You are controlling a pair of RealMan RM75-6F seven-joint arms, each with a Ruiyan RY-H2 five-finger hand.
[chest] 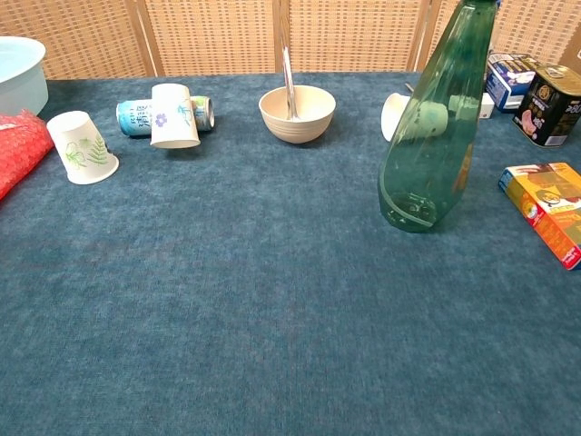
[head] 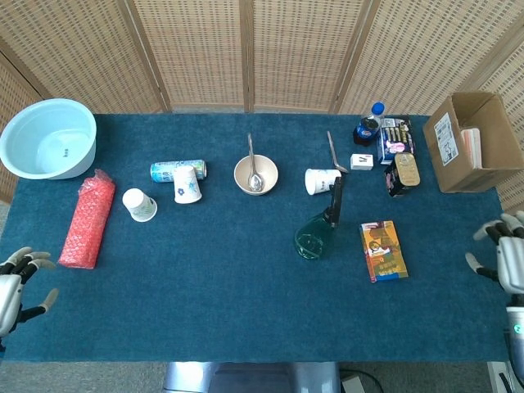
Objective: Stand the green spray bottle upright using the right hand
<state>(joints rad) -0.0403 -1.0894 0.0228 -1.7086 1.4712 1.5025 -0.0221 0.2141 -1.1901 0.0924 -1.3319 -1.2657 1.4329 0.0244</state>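
The green spray bottle (head: 316, 232) stands upright on the blue table, right of centre, its dark nozzle pointing up. In the chest view the bottle (chest: 430, 136) fills the upper right and nothing touches it. My right hand (head: 508, 260) hovers at the far right edge of the head view, well away from the bottle, fingers spread and empty. My left hand (head: 12, 286) sits at the lower left corner, fingers apart, holding nothing. Neither hand shows in the chest view.
An orange box (head: 383, 250) lies just right of the bottle. Behind it are a tipped paper cup (head: 320, 180), a bowl with a spoon (head: 255, 174), a dark tin (head: 404, 173) and a cardboard box (head: 473, 141). Left side: cups, can, red roll (head: 85, 220), pale basin (head: 47, 137).
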